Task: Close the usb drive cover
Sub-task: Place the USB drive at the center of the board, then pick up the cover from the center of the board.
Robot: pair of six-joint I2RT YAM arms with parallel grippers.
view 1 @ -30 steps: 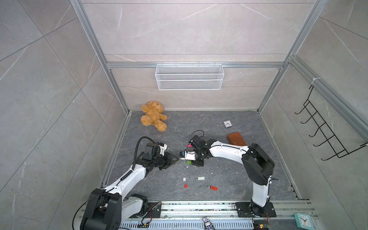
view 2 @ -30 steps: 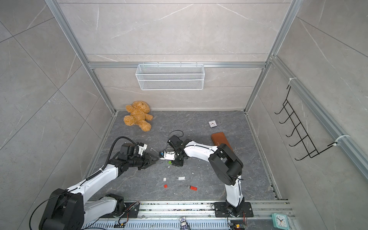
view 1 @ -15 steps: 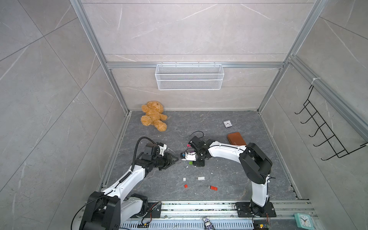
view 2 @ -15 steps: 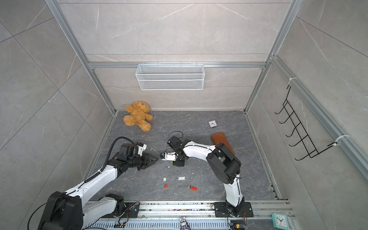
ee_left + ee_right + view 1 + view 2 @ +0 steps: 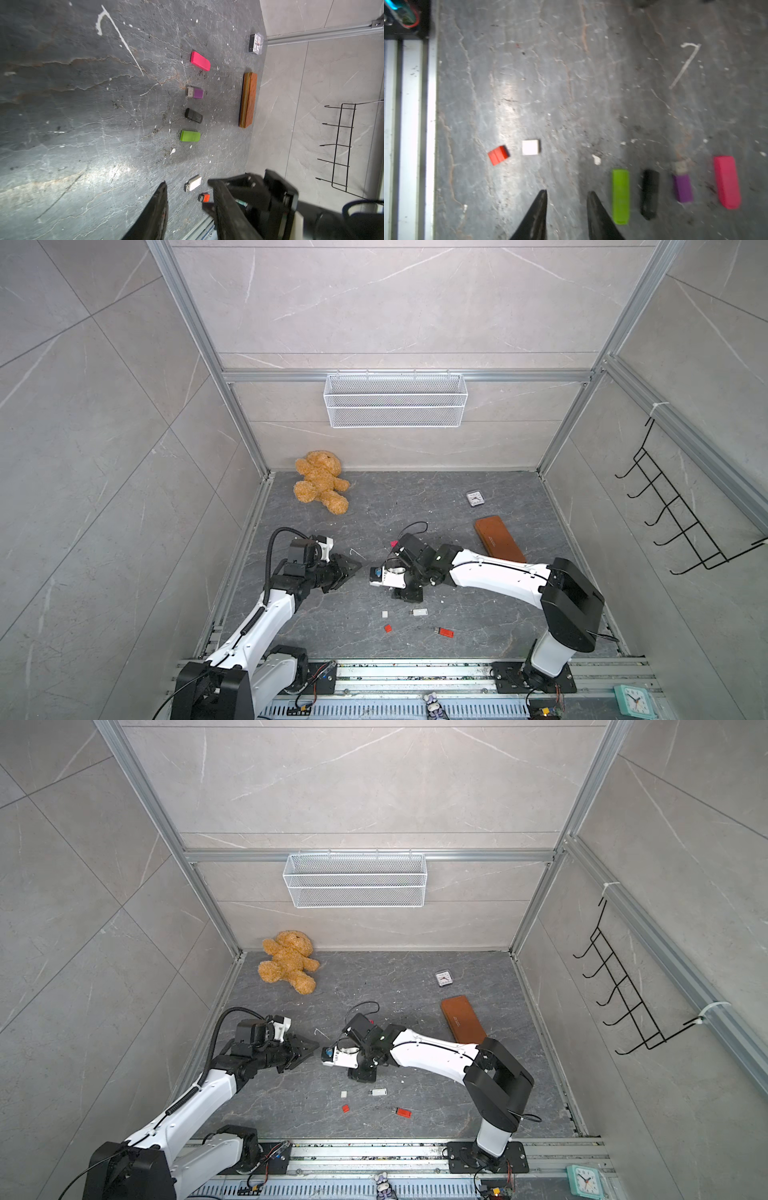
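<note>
Ok so both sets of jaws are empty rn. Right jaws: partly open, clear gap w/ bare desk [image 5: 571, 83] showing thru, nothing pinched. They sit low over the desk just beside the green drive [image 5: 620, 196]. It lies flat outside the gap, right next to one finger [image 5: 598, 218]; can't tell if they touch. Green one looks closed up, no plug showing.

Next to it in a row, side by side but apart: black drive [image 5: 650, 194], purple drive [image 5: 682, 185] w/ its metal plug bare, then pink drive [image 5: 726, 181]. That pic's a bit blurry tho.

Loose caps: red cap [image 5: 498, 155] and white cap [image 5: 530, 147] lie near each other, well apart from the row, closer to the front rail [image 5: 411, 124]. In a top view the white drive [image 5: 419, 612] and red drive [image 5: 445, 632] lie near those caps. The left wrist cam shows both w/ plugs uncovered.

Left jaws: open too, roughly midway, nothing in them, off to the side w/ tips pointing toward the right jaws.

Bg stuff: teddy bear [image 5: 320, 483] at the back, brown case [image 5: 498, 540] on the right side of the desk.
</note>
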